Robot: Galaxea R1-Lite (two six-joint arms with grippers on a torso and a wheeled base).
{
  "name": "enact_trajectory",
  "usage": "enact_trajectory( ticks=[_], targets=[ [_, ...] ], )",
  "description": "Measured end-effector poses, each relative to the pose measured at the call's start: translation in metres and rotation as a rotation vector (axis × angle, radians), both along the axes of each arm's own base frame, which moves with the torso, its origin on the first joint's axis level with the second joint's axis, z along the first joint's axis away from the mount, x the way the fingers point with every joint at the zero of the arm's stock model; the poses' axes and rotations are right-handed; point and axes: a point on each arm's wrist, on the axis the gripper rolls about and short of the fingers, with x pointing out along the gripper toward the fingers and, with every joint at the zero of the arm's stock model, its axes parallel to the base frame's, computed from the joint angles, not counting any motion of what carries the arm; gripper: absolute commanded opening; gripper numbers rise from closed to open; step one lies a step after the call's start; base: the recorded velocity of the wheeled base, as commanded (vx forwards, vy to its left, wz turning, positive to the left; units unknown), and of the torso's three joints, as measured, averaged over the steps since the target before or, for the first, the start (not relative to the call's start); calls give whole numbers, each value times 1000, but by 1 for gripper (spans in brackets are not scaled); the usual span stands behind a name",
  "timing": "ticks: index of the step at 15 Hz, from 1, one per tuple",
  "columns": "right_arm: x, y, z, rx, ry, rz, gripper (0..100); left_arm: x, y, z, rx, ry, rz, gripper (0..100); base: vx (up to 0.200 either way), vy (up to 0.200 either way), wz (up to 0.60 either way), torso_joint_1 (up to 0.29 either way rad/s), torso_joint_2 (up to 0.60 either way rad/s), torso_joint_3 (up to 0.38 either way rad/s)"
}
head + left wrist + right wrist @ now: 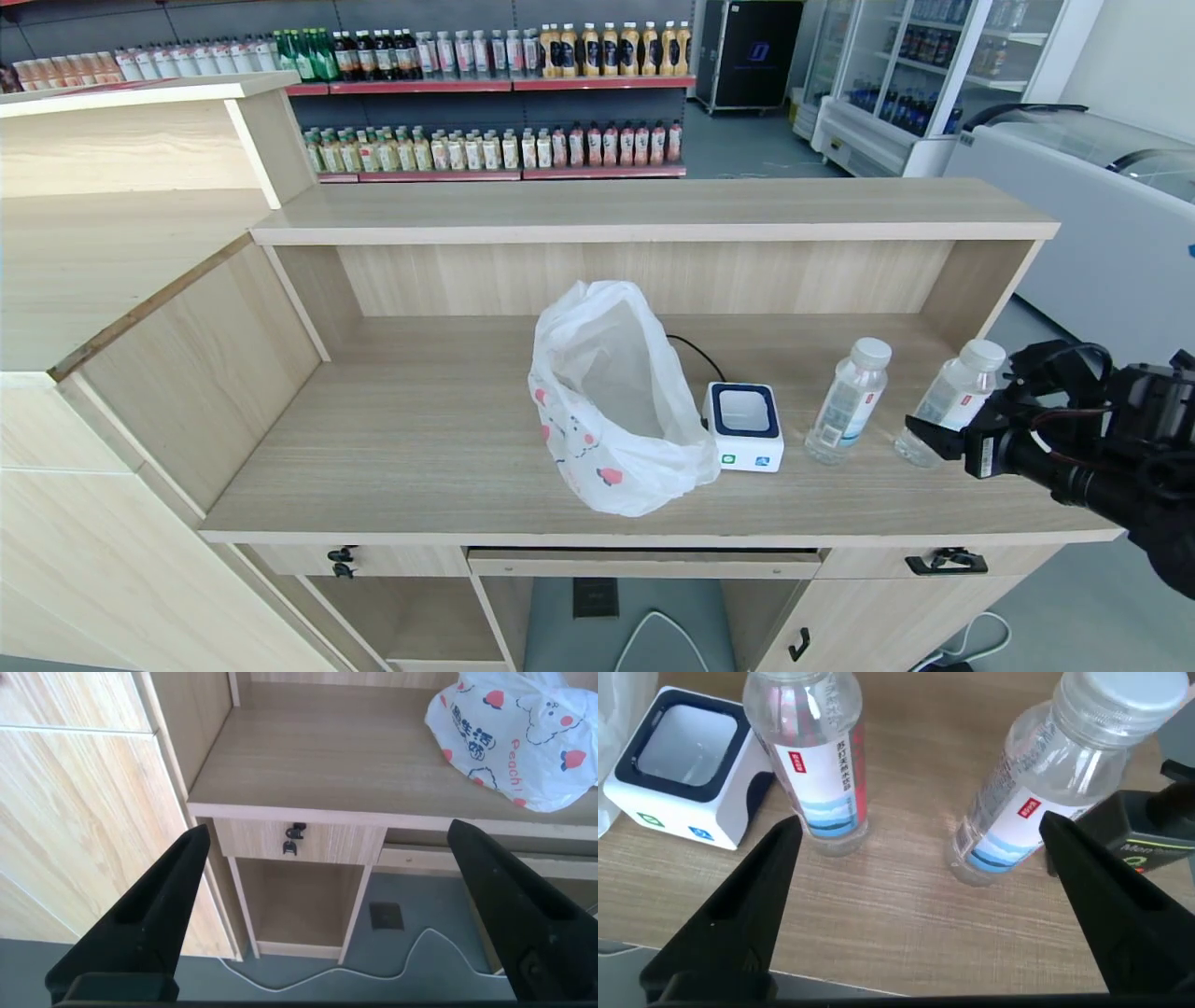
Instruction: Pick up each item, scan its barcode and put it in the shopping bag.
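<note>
- One long wooden counter (420, 448) is used as the work surface, and all the task's things are stood on it.
- Near its middle the white shopping bag (607, 401) is set with its mouth open upward; nothing is seen inside.
- At the counter's right end the right gripper (920, 831) is held spread wide and empty, aimed at the bottles. The left gripper (329, 833) is likewise spread and empty, high off the front left edge.
- To the scanner's right an inner bottle (848, 401) and an outer bottle (952, 401) are stood. The outer one seems untouched, though a finger partly hides it.
- Just beside the bag, the scanner (744, 425) is placed with its window facing up.
- The first pick-up is judged to be in hand. The jaws must next be brought around the outer bottle and closed, with its label kept free for scanning.
</note>
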Motion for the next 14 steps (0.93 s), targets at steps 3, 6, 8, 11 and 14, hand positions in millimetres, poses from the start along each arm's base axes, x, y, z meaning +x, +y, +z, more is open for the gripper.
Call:
enact_trajectory(
  ticks=[3,6,8,11,14],
  targets=[
    [20,12,-1,-3,-27,47,100,0,0,0,0,0,0,100,0,0,0,0,0,0],
    [34,20,-7,-3,-28,77,100,0,0,0,0,0,1,100,0,0,0,0,0,0],
    [38,26,-12,-1,-20,97,100,0,0,0,0,0,1,100,0,0,0,0,0,0],
    [44,35,-20,-3,-39,125,100,0,0,0,0,0,0,100,0,0,0,0,0,0],
    [50,39,-28,-4,-27,136,100,0,0,0,0,0,0,100,0,0,0,0,0,0]
  ],
)
